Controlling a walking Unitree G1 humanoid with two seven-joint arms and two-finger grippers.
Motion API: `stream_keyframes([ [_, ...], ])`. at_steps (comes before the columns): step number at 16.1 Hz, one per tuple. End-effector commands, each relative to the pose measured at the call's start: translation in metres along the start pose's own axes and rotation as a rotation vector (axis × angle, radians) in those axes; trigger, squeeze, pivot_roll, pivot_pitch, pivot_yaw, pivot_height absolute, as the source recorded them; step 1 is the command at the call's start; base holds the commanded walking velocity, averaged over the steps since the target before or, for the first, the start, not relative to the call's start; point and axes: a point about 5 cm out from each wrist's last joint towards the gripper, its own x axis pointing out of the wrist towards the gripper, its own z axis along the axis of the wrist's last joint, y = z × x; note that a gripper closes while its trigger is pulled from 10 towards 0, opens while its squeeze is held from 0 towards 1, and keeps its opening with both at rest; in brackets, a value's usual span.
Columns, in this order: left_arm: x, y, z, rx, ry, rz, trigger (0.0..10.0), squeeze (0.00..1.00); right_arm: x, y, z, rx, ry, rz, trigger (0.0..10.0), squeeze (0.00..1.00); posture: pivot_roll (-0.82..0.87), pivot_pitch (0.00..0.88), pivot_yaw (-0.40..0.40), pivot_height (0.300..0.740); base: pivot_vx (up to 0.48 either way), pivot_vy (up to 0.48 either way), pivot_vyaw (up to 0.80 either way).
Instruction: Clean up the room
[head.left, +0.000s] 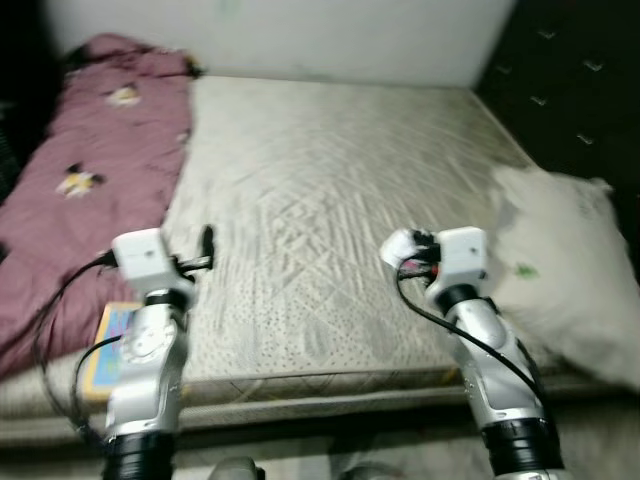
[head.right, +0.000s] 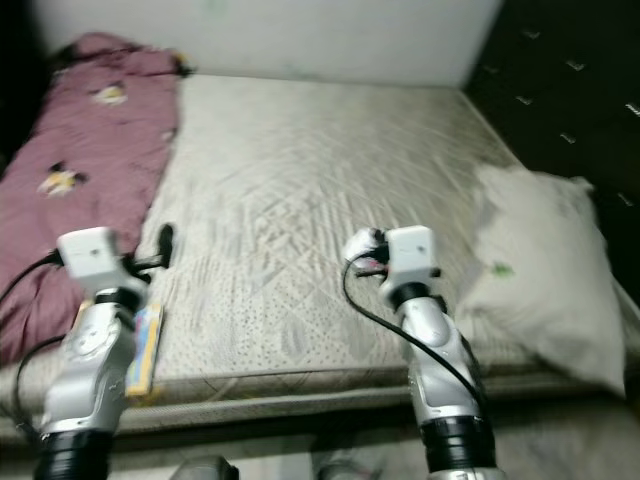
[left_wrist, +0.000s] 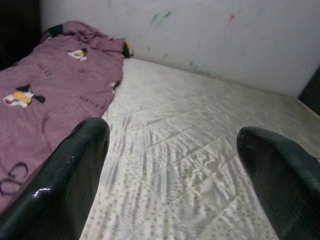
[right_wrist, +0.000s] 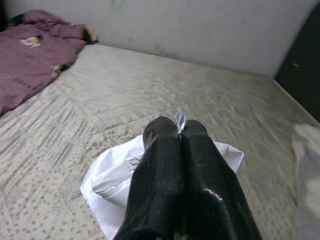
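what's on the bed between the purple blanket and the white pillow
Bare mattress, seen from the head camera. Between purple blanket and white pillow, the right gripper holds white paper.

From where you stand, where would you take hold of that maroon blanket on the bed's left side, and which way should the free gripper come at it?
Grip the maroon blanket at its inner edge, where it overlaps the bare mattress. It lies flat and rumpled, so that raised border is probably easiest to pinch. Bring the open left gripper in from the mattress side; the right gripper is shut on a white bag.
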Motion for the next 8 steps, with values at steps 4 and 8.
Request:
stream_keyframes([
  [4,0.000,-0.010,0.006,0.001,-0.022,-0.041,10.0,0.00,-0.001,-0.001,-0.001,-0.003,0.022,0.024,10.0,0.00,0.01,0.000,-0.072,0.740,0.000,0.472,-0.22],
  [8,-0.004,-0.010,0.003,-0.011,-0.015,-0.026,10.0,0.00,0.001,0.004,-0.001,0.002,0.025,0.089,10.0,0.00,0.01,0.000,-0.085,0.740,0.000,0.471,0.00],
])
